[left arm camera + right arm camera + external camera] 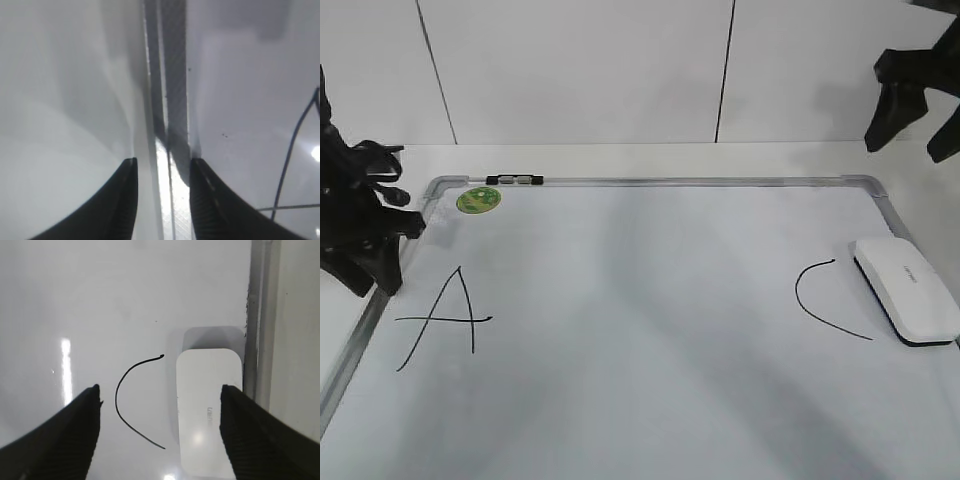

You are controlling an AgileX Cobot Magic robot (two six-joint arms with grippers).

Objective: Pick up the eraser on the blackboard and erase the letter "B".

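The blackboard (650,400) fills most of the exterior view, a pale board in a silver-grey frame lying flat on the white tabletop (650,158). Between the two letters that show, the middle of the board is bare; no letter "B" can be seen in any view.

The left arm (355,215) stands over the board's left frame edge. Its pincer (162,172) hangs with fingers set narrowly apart, straddling the frame rail (172,100) and holding nothing. The right pincer (160,395) hovers high at the far right corner, fingers spread wide and empty, with the eraser and the curved stroke below it between them in the wrist view.

The eraser (906,290) lies flat on the board near its right edge, just beside the frame, a white oblong with a thin dark underside and faint grey print on top. Close to its left is the black "C" (820,300), an open curve, not touching it. The black "A" (445,318) sits at the left side, near the left arm. A round green sticker (479,199) lies at the far left corner, just beside a small black-and-silver clip (515,180) on the top rail.
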